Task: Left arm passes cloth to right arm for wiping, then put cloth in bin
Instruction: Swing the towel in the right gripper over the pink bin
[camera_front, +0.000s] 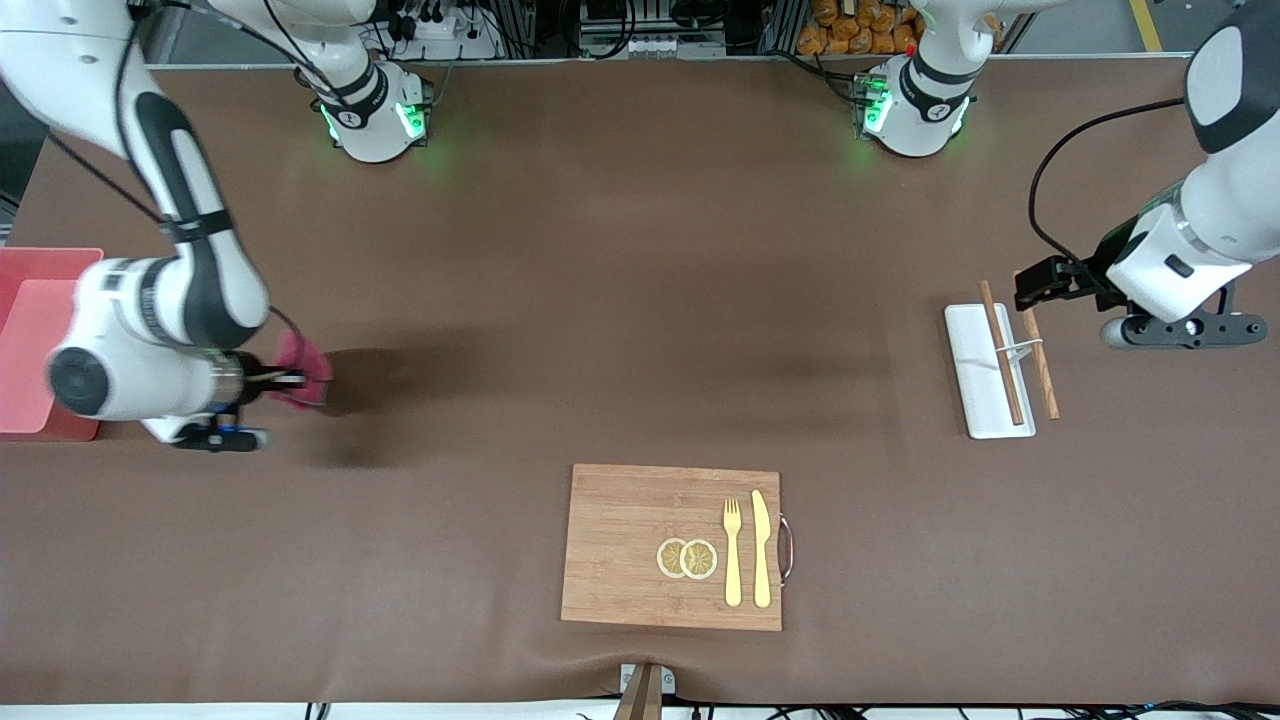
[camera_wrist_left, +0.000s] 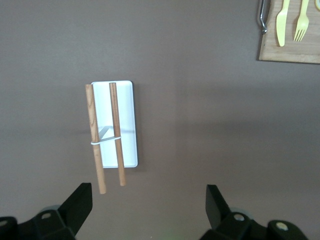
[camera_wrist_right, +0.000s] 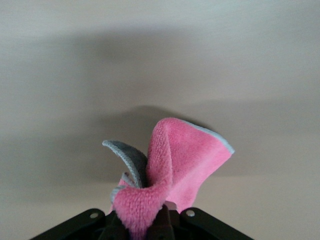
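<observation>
My right gripper (camera_front: 290, 378) is shut on the magenta-pink cloth (camera_front: 305, 362), low over the brown table beside the pink bin (camera_front: 50, 262), which stands at the right arm's end of the table. In the right wrist view the cloth (camera_wrist_right: 185, 155) bunches up out of the shut right gripper (camera_wrist_right: 150, 222), showing a grey edge. My left gripper (camera_front: 1042, 285) is open and empty, over the table beside the white tray (camera_front: 975, 385). In the left wrist view its fingers (camera_wrist_left: 80, 205) stand wide apart around bare table, the left gripper (camera_wrist_left: 148, 210) holding nothing.
The flat white tray (camera_wrist_left: 127, 120) carries two wooden chopsticks (camera_wrist_left: 116, 132) on a small rest. A wooden cutting board (camera_front: 620, 545) with a yellow fork (camera_front: 733, 550), knife (camera_front: 761, 548) and two lemon slices (camera_front: 687, 558) lies near the front camera.
</observation>
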